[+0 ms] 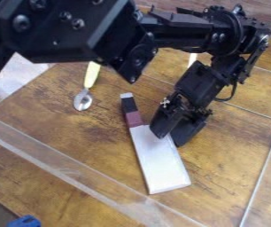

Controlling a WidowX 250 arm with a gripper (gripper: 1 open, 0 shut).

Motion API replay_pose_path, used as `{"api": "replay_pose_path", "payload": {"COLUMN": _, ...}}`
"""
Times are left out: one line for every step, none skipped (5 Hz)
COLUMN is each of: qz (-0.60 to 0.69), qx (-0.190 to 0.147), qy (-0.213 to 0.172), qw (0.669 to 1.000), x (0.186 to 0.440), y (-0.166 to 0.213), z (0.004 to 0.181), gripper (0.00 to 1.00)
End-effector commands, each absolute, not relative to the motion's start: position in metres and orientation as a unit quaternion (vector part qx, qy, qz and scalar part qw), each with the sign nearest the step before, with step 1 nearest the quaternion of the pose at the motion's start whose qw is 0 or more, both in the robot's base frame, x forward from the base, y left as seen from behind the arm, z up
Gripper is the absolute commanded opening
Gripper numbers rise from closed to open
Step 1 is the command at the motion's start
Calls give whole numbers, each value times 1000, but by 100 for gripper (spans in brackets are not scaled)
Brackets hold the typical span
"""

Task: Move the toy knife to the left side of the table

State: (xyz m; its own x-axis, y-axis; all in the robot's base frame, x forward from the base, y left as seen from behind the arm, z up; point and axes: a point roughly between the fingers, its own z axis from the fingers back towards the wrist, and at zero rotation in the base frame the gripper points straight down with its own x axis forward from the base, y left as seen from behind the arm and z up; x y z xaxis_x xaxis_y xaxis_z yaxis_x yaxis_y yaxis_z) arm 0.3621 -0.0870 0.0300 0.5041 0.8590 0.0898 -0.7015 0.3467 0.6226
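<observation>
The toy knife [159, 160] lies flat on the table [238, 168]. Its pale blade points toward the near edge and its maroon-and-black handle [129, 112] points away. My gripper [176, 127] is down at the table on the right side of the knife, beside where the blade meets the handle. Its black jaws stand open with nothing between them. The left finger sits right at the blade's edge, and I cannot tell whether it touches.
A silver spoon [83, 100] with a yellow handle lies left of the knife. A low clear acrylic wall [67, 158] runs along the near-left edge. A blue object [26, 221] sits outside it at the bottom left. The black arm fills the top of the view.
</observation>
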Motion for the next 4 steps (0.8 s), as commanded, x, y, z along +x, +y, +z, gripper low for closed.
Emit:
{"api": "replay_pose_path", "payload": {"qz": 509, "qx": 298, "qy": 114, "qw": 800, "x": 372, "y": -67, "z": 40, "gripper": 0}}
{"api": "replay_pose_path", "payload": {"qz": 514, "qx": 303, "qy": 119, "qw": 794, "x": 369, "y": -62, "z": 41, "gripper": 100}}
{"api": "replay_pose_path", "payload": {"qz": 520, "qx": 309, "qy": 120, "qw": 787, "x": 367, "y": -55, "z": 45, "gripper": 100}}
{"api": "replay_pose_path", "payload": {"qz": 527, "qx": 316, "qy": 120, "qw": 780, "x": 364, "y": -46, "z": 45, "gripper": 100}}
